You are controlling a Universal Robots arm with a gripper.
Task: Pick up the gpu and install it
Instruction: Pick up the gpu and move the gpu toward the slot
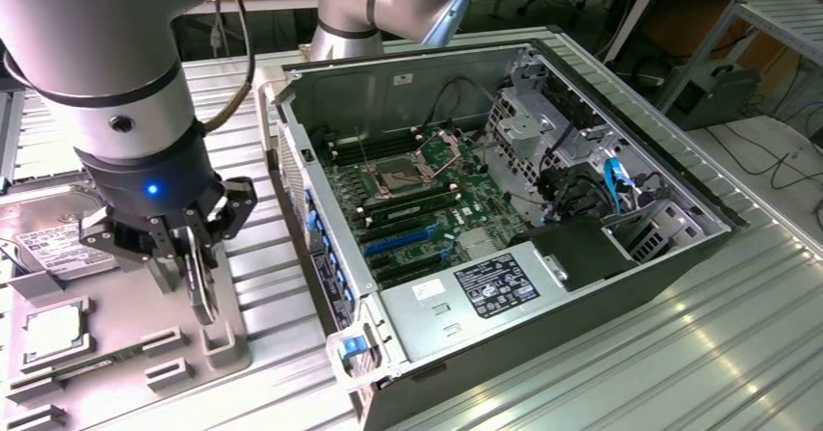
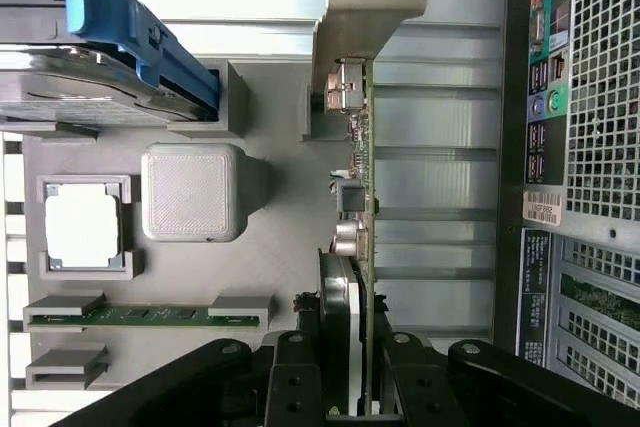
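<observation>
Black fingers (image 2: 296,382) of the end effector (image 2: 345,387) sit at a narrow setting, one against each face of the gpu (image 2: 365,197), which is clamped between them and stands on edge, its round fan side turned toward the other parts and its silver bracket (image 2: 360,7) at the far end from the grip. From the exterior view, the arm (image 1: 103,84) reaches straight down at that view's left, with the end effector (image 1: 180,257) gripping the upper edge of the gpu (image 1: 203,301) over a gray holder (image 1: 225,339); whether the card's lower edge has cleared its slot cannot be told. Sharing the holder (image 2: 280,247) are a hard drive (image 2: 80,87) with a blue clip (image 2: 140,32), a square gray block (image 2: 190,192), a small silver chip (image 2: 82,227) in its own nest and a green memory stick (image 2: 150,315) lying between two supports, all well apart from the card. Just beside the holder, on the ribbed metal tabletop (image 1: 618,373), lies an open computer case (image 1: 425,84), its ported rear wall (image 2: 585,77) rising between the gpu and the motherboard (image 1: 425,200). Blue slots (image 1: 392,243) lie on the board's near part, and black cables (image 1: 566,200) and a blue one (image 1: 615,175) crowd the drive bays toward the exterior view's right.
</observation>
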